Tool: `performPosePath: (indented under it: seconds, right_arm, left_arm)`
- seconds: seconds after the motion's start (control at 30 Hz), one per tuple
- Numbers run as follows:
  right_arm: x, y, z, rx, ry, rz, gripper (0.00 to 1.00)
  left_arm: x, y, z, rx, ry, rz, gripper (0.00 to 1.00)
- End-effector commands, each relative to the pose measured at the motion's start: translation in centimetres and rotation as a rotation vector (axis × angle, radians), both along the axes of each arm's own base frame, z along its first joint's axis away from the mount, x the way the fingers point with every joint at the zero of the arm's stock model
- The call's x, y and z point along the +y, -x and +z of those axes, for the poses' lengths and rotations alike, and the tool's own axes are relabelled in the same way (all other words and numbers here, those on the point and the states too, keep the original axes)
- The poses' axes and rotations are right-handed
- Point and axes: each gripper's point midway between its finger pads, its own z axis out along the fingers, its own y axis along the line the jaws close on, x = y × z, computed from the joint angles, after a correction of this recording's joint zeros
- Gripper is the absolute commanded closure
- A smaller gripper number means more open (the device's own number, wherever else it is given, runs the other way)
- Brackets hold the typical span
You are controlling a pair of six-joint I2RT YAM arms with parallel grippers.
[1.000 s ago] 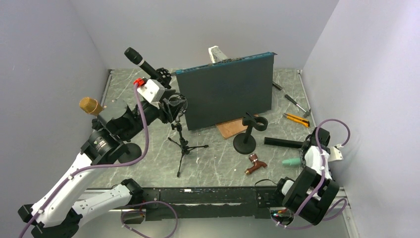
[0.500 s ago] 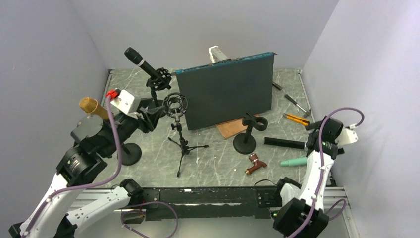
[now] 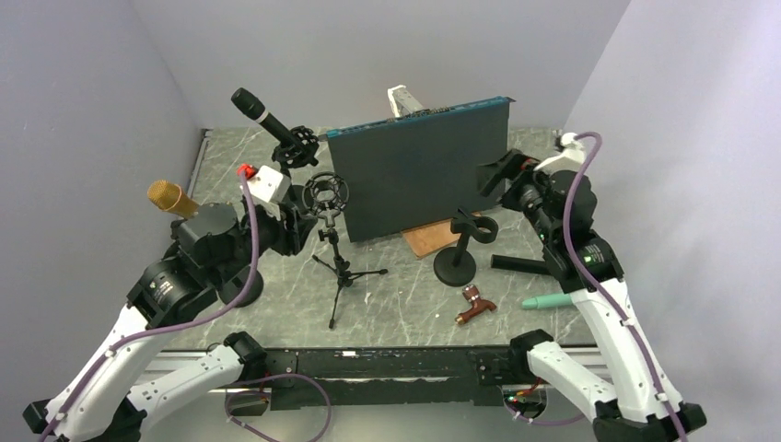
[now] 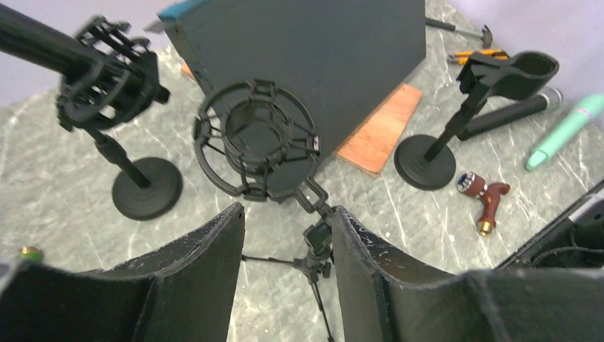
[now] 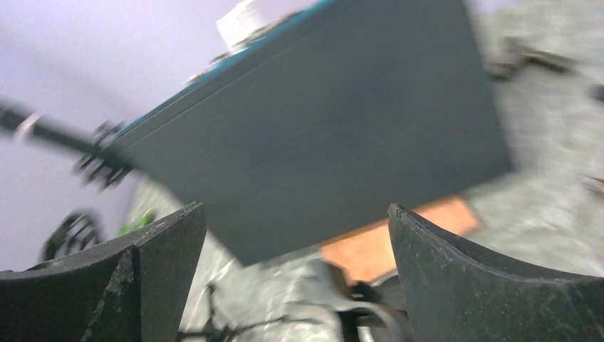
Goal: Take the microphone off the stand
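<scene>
A black microphone (image 3: 262,115) sits tilted in a shock-mount stand (image 3: 297,147) at the back left; the left wrist view shows that mount (image 4: 110,71) too. A gold-headed microphone (image 3: 169,197) sticks out at the far left, its stand hidden behind my left arm. An empty shock mount (image 3: 327,195) tops a small tripod (image 3: 343,276). My left gripper (image 3: 302,217) is open just left of it, its jaws framing the tripod neck (image 4: 317,246) without touching. My right gripper (image 3: 493,175) hangs wide open in front of the dark board (image 3: 419,166), holding nothing.
An empty clip stand (image 3: 465,241) stands mid-table beside a wooden block (image 3: 425,239). A black microphone (image 3: 525,265), a teal handle (image 3: 551,300) and a brown tool (image 3: 475,304) lie at the front right. Hand tools (image 3: 551,219) lie by the right wall.
My right arm rose from the near right corner and swung to the board, its jaws opening wide. My left arm drew back from the tripod mount, then came partway toward it again.
</scene>
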Motion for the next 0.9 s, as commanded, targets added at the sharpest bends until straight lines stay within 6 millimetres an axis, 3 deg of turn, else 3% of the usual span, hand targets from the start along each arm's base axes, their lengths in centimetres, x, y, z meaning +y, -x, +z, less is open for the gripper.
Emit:
performPosePath:
  seconds: [0.0,0.13,0.37,0.47,0.63,0.77,0.87]
  right_arm:
    - [10.4,2.1,3.8,-0.184,-0.011,0.501,0.01]
    - [18.4,6.8,2.4,-0.241,-0.049,0.907,0.02]
    - [26.9,11.8,-4.1,-0.146,-0.038,1.185,0.06]
    - [28.7,12.6,-7.0,-0.101,-0.051,1.242,0.12]
    - [30.1,12.3,-10.7,-0.038,-0.048,1.271,0.20]
    - [31.0,11.5,-12.7,0.004,-0.047,1.265,0.37]
    - [31.6,11.4,-13.4,0.020,-0.068,1.268,0.39]
  left_arm:
    - [-0.9,0.7,-0.9,0.041,0.057,-0.037,0.48]
    - [-1.7,0.4,-2.5,0.067,0.050,-0.055,0.49]
    - [-2.6,0.1,-5.5,0.097,0.034,-0.079,0.57]
    - [-2.4,0.1,-5.9,0.084,0.032,-0.074,0.59]
    - [-2.7,0.6,-5.7,0.042,0.057,-0.112,0.59]
    - [-2.7,0.7,-5.7,0.037,0.064,-0.118,0.59]
    - [-2.8,0.8,-5.6,0.038,0.070,-0.125,0.59]
